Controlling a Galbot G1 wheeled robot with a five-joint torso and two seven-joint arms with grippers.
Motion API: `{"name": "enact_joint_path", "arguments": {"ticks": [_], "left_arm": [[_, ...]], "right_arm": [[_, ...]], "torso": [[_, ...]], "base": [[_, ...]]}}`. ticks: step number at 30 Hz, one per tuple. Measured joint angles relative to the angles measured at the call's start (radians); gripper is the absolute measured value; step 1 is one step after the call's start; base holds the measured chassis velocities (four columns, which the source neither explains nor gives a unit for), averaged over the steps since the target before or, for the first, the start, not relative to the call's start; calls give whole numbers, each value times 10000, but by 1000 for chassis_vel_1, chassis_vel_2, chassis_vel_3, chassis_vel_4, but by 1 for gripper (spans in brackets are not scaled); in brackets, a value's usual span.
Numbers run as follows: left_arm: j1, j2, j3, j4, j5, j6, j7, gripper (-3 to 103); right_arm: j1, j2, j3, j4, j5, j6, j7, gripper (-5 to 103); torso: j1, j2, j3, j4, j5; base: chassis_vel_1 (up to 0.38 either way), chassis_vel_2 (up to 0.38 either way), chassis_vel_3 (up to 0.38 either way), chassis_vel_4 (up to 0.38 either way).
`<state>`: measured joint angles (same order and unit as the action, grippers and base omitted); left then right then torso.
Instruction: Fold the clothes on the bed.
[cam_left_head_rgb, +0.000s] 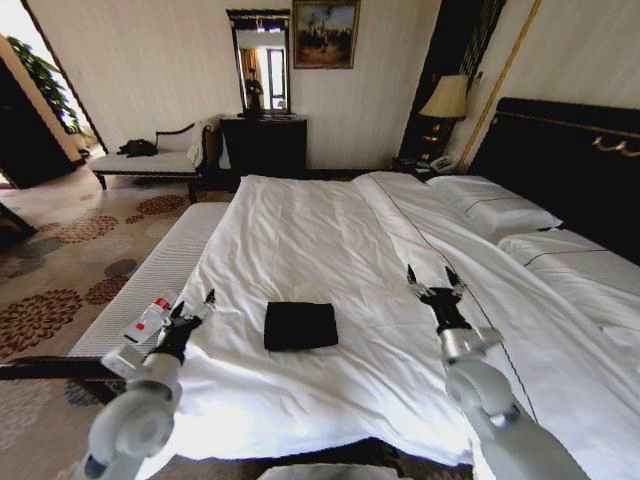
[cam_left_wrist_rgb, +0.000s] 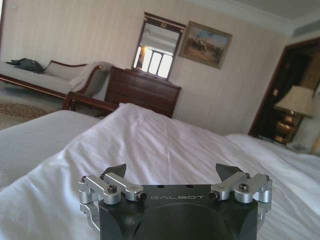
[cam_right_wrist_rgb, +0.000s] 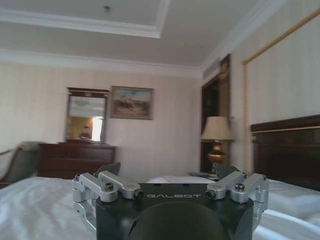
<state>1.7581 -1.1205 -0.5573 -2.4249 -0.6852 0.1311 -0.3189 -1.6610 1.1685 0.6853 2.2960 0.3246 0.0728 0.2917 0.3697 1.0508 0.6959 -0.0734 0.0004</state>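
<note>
Folded black shirt on the bed, both grippers clear of it with jaws wide and empty.

The bed (cam_left_head_rgb: 330, 230) spreads white across the head view, duvet (cam_left_head_rgb: 300, 390) spread out but wrinkled, and on it near the foot lies the shirt (cam_left_head_rgb: 300, 325), a small dark square, apparently already folded. It should handle light, soft and limp, sagging if lifted by one point; a pinch at two corners or along an edge would keep its shape, and the duvet may let it slide. The left gripper (cam_left_head_rgb: 197, 308) hovers at the bed's left edge, the right gripper (cam_left_head_rgb: 434, 281) well apart on the other side. The head view alone gives the shirt; the left wrist view shows its gripper (cam_left_wrist_rgb: 174, 171) over bare duvet, the right wrist view its gripper (cam_right_wrist_rgb: 169, 169) facing the lamp (cam_right_wrist_rgb: 217, 140).
</note>
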Motion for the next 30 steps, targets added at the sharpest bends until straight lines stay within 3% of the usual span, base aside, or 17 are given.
{"name": "enact_joint_path", "arguments": {"ticks": [3,5,12,30], "left_arm": [[849,-60,402,-593,574,-120,-25,100],[1075,-134,496,-745,743,-147,-34,100],[1385,-243,485,-746,942,-48,92,100],[1340,-239,422,-803,842,6,101,100]], "right_arm": [[-941,871,256,854,-848,-114,66,100],[-1379,1070,349,1232,-1143,-139,46,100],[-2016,1023,360,1875,-1068,-570,10,100],[-1943,977,267,1804,-970,-581,-8,100]], "torso": [[-1,0,0,3,-2],[-2,0,0,1,-4],[2,-1,3,3,-5],[2,-3,3,2,-4]], "base": [[0,0,0,0],[0,0,0,0],[0,0,0,0],[0,0,0,0]]}}
